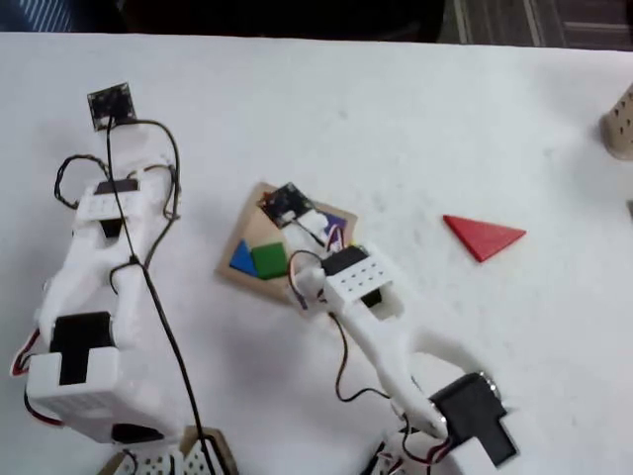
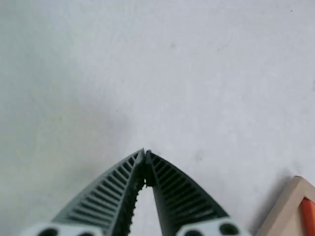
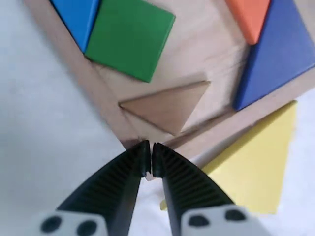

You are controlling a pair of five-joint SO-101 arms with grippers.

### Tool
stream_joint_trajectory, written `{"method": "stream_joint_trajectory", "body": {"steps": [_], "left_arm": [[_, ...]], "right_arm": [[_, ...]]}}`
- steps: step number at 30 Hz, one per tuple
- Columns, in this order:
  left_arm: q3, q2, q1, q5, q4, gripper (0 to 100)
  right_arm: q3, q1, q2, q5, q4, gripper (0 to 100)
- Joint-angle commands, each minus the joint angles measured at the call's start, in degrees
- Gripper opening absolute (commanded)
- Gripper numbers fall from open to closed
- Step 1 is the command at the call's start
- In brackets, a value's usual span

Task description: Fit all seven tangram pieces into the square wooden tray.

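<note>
Located the square wooden tray near the middle of the white table, set corner-on to the arms.

Counted five pieces inside it from the right wrist view:
- a green square
- a small blue piece touching one side of that square
- an orange piece
- a large blue triangle edge to edge with the orange one
- a wood-coloured triangle flat on the tray floor beside a corner

Noted bare tray floor between the green square and the orange piece.

Found a yellow triangle outside the tray, flat on the table, one edge running along the outer rim. Could not confirm contact. Found a red triangle also on the table, well apart from the tray, on the right arm's side.

Recorded the right gripper just over the tray rim at the corner beside the wood-coloured triangle, fingers pressed together at the tips. Confirmed from the high view the right arm stretched over the tray's near edge.

Recorded the left gripper over bare table, fingers likewise pressed together, with a tray corner and a sliver of the orange piece in its view. Confirmed from the high view the left arm at the table's left side, apart from the tray.

Noted a perforated wood-coloured object at the table's right edge.
</note>
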Motion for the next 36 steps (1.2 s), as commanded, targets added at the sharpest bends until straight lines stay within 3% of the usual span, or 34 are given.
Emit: {"method": "stream_joint_trajectory", "body": {"steps": [1,17,27,36], "left_arm": [[-2.64,-0.48,0.04,0.00,-0.44,2],[-2.64,-0.48,0.04,0.00,-0.35,2],[-2.64,-0.57,0.04,0.00,-0.35,2],[-2.64,-0.57,0.04,0.00,-0.35,2]], "right_arm": [[-3.08,0.66,1.27,-0.70,-1.01,1.8],[-5.71,1.36,2.95,-3.69,-3.91,1.8],[-6.86,-2.77,3.47,-5.27,-3.65,1.8],[-6.86,-0.31,3.56,-5.36,-6.29,1.9]]}}
